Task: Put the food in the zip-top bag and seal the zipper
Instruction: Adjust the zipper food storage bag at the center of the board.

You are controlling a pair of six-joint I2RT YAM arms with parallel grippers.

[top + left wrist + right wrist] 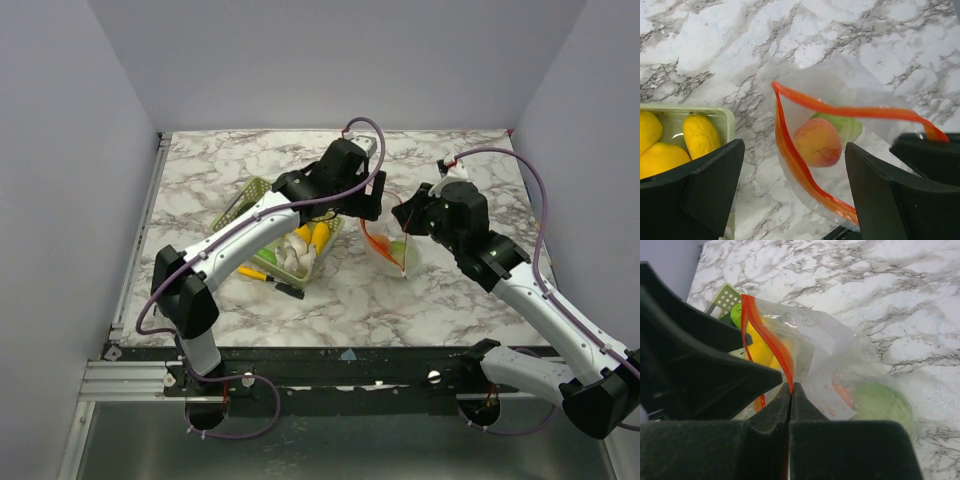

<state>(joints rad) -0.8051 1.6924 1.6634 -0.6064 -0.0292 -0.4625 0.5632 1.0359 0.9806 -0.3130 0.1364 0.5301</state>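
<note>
The clear zip-top bag (840,90) stands open on the marble table, its orange-red zipper (840,109) forming a wide mouth. A red-orange food piece (817,142) and a light green piece (847,127) lie inside it. My left gripper (795,155) is open and empty, just above the bag's mouth. My right gripper (791,386) is shut on the zipper (771,340) and holds that rim up. Several yellow food pieces (700,135) lie in the pale green basket (725,117). In the top view the bag (395,255) sits between the left gripper (368,205) and the right gripper (402,228).
The pale green slotted basket (250,205) stands left of the bag and holds yellow, white and green pieces. A yellow-and-black brush (258,273) lies on the table (470,160) in front of the basket. Grey walls close in the table on three sides.
</note>
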